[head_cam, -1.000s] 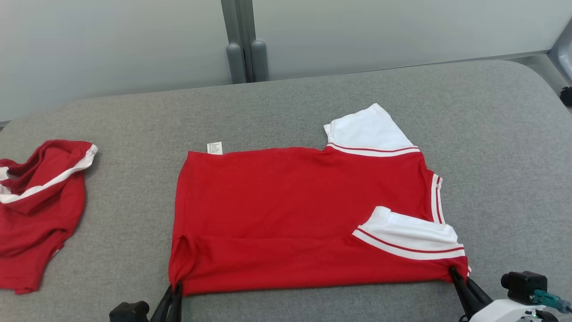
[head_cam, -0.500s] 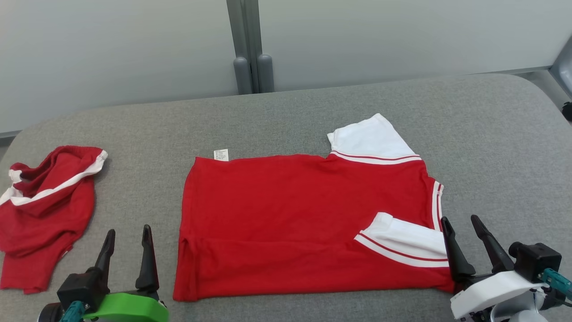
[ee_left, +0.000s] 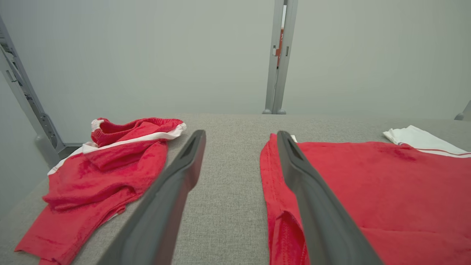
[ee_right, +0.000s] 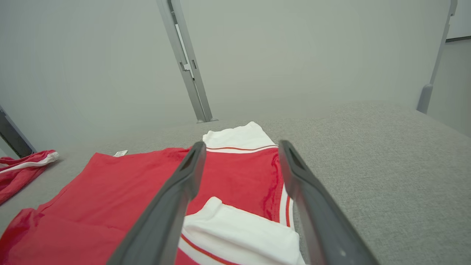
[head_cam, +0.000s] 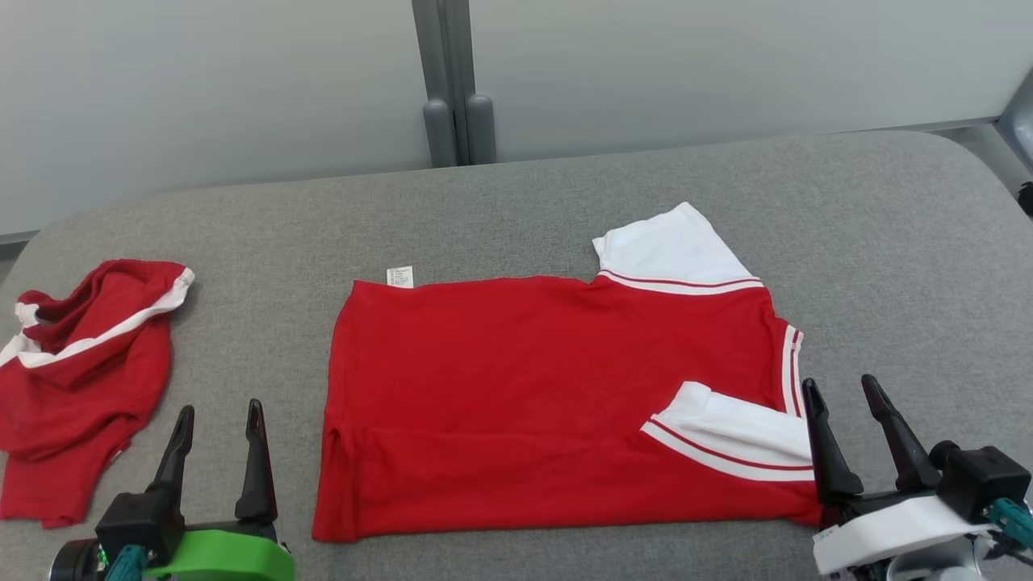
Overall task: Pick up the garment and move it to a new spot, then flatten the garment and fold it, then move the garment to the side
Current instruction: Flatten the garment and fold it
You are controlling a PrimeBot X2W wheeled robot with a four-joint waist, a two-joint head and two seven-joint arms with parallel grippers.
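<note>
Garment (head_cam: 557,403) is a red shirt with white sleeves, spread flat in the middle of the grey padded table (head_cam: 516,202), neck end toward your right. The far sleeve (head_cam: 674,242) sticks out flat past the shirt's back edge. The near sleeve (head_cam: 738,440) is turned in and lies on the red body. White trim with a thin red stripe runs along the neck edge and both sleeve seams. The table top is woven grey fabric with rounded corners. A pile of red clothes (head_cam: 81,379) with white stripes lies crumpled at your far left, well apart from the shirt. Behind the table you get pale grey-green wall panels (head_cam: 202,81), joined by a grey post (head_cam: 452,81) with two rounded feet at the table's back edge. The left gripper (head_cam: 220,407) is raised at the near left, fingers spread wide and holding nothing. It is over bare table between the pile and the shirt, near the shirt's hem corner. The right gripper (head_cam: 838,382) sits at the near right by the neck end, fingers spread wide and holding nothing. Its inner finger overlaps the end of the near sleeve in the head view; it doesn't touch it. For writing, a small white label (head_cam: 400,277) pokes out at the shirt's far left corner, with print too small to read.
</note>
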